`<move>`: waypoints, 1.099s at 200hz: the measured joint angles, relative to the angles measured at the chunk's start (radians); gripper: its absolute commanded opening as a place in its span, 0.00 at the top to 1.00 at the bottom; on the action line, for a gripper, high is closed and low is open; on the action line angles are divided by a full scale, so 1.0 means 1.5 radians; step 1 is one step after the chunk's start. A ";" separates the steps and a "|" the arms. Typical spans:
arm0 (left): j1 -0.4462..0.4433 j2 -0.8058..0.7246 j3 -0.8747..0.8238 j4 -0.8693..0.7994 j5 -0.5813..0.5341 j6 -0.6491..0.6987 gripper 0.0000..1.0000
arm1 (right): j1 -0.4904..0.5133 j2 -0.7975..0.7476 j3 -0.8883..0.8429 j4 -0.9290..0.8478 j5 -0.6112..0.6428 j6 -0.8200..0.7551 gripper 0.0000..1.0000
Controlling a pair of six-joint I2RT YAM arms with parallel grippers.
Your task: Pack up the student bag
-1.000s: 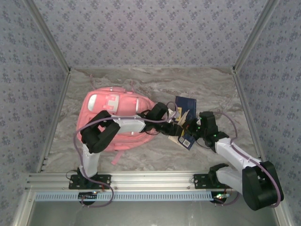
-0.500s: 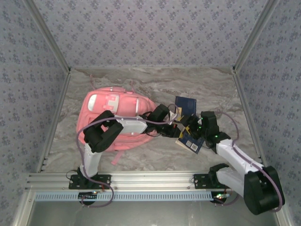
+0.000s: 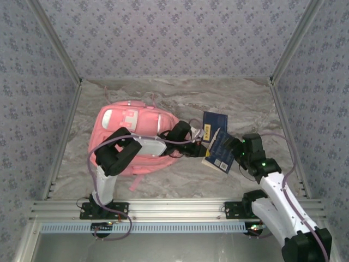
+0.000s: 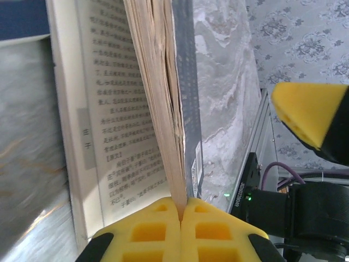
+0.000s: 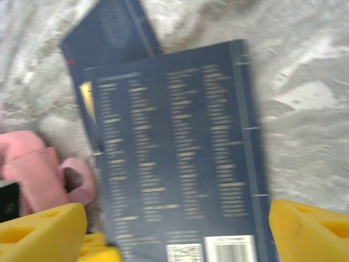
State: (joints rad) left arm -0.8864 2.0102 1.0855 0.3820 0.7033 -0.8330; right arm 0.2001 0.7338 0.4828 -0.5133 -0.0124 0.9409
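Handover looked done: our left fingers (image 4: 155, 226) pinched the book (image 3: 220, 153) by its pages, our right fingers (image 5: 308, 229) had spread and backed off, so the student bag (image 3: 131, 123) came next.

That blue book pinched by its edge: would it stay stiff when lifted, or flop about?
Probably floppy: it looks like a soft paperback, and its pages already fan apart. The left gripper pinches just one edge, so it may sag or swing. Likely light.

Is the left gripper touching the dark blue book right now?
Touching. The left wrist view shows the left gripper with its yellow fingers pressed together on the edge of the book, pages pinched between them with no gap.
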 measured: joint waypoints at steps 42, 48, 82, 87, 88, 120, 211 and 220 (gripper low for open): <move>0.014 -0.006 -0.027 0.012 0.004 0.000 1.00 | -0.060 -0.001 -0.080 0.042 -0.092 -0.010 0.05; 0.015 -0.006 -0.027 0.007 0.002 0.005 1.00 | -0.068 0.001 -0.089 0.055 -0.107 -0.010 0.05; 0.013 -0.006 -0.009 -0.079 -0.034 0.068 1.00 | -0.120 0.042 -0.107 0.119 -0.172 -0.022 0.05; 0.013 -0.006 -0.004 -0.094 -0.042 0.077 1.00 | -0.128 0.050 -0.107 0.128 -0.180 -0.025 0.05; 0.012 -0.006 -0.003 -0.099 -0.044 0.080 1.00 | -0.129 0.052 -0.107 0.129 -0.180 -0.025 0.05; 0.006 -0.006 0.019 -0.176 -0.091 0.132 1.00 | -0.155 0.098 -0.107 0.180 -0.206 -0.033 0.05; 0.006 0.005 0.035 -0.218 -0.103 0.178 1.00 | -0.195 0.282 -0.077 0.305 -0.302 -0.049 0.10; 0.006 0.005 0.035 -0.218 -0.103 0.179 1.00 | -0.199 0.290 -0.075 0.306 -0.311 -0.048 0.11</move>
State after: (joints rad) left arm -0.8772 2.0178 1.1385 0.0551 0.5484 -0.5640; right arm -0.0978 1.1687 0.3706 -0.0536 -0.4786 0.8688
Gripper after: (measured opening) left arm 0.038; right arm 0.902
